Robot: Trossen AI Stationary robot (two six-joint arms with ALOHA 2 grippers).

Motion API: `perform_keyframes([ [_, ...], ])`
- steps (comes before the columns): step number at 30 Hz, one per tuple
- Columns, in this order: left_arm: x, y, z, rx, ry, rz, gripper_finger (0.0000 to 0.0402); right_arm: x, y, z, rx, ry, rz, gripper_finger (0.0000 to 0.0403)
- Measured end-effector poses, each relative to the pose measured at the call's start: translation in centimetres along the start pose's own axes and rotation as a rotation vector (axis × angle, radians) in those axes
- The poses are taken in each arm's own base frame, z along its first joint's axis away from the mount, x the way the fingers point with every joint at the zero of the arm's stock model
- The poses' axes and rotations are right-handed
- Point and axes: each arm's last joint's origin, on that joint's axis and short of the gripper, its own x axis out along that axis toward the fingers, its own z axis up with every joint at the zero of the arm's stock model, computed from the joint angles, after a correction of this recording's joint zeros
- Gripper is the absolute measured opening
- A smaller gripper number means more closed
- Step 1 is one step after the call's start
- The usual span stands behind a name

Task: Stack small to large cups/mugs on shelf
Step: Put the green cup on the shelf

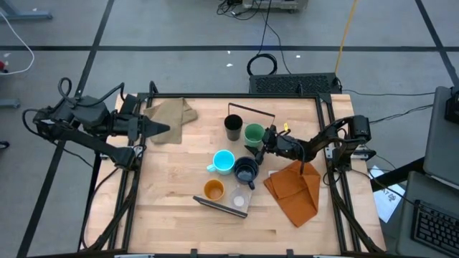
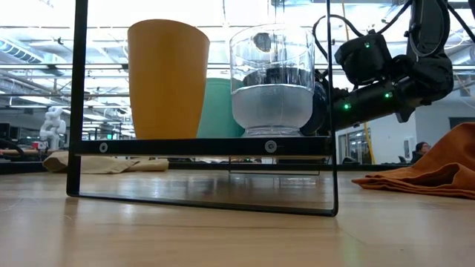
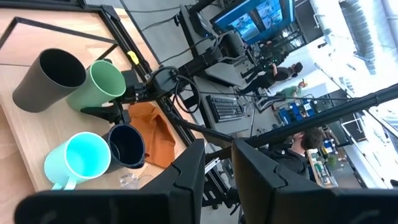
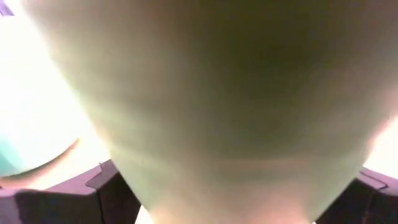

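You have six cups on the wooden surface (image 1: 165, 208), one of each: a black cup (image 1: 233, 127), a green cup (image 1: 254, 135), a light-blue mug (image 1: 224, 162) with a handle, a dark navy mug (image 1: 246, 170), an orange cup (image 1: 214, 190) and a clear plastic cup (image 1: 239, 201). The orange and clear cups stand on the shelf (image 1: 215, 204), a flat board with dark upright end strips. The other four cluster there too. Your right gripper (image 1: 267, 139) has its jaws spread wide around the smooth, tapered green cup. Your left gripper (image 1: 165, 129) waits at the left edge beside a tan cloth (image 1: 172, 112), jaws nearly closed on nothing. One orange cloth (image 1: 295, 190) lies crumpled at right.
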Motion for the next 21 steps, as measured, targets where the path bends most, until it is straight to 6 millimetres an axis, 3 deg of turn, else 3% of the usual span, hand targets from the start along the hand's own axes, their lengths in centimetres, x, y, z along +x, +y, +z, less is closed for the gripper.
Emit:
perform_keyframes([
  [7,0.00,-0.02,-0.03,-0.003,0.011,-0.006,0.0081,0.01,-0.01,0.04,-0.014,-0.004,0.000,0.0357],
  [13,0.00,-0.02,-0.03,-0.002,0.011,-0.006,0.0081,-0.01,0.08,0.61,0.005,-0.061,0.010,0.0396],
  [21,0.00,-0.02,-0.03,-0.004,0.011,-0.006,0.0081,-0.29,0.08,0.20,0.005,-0.040,0.012,0.0398],
])
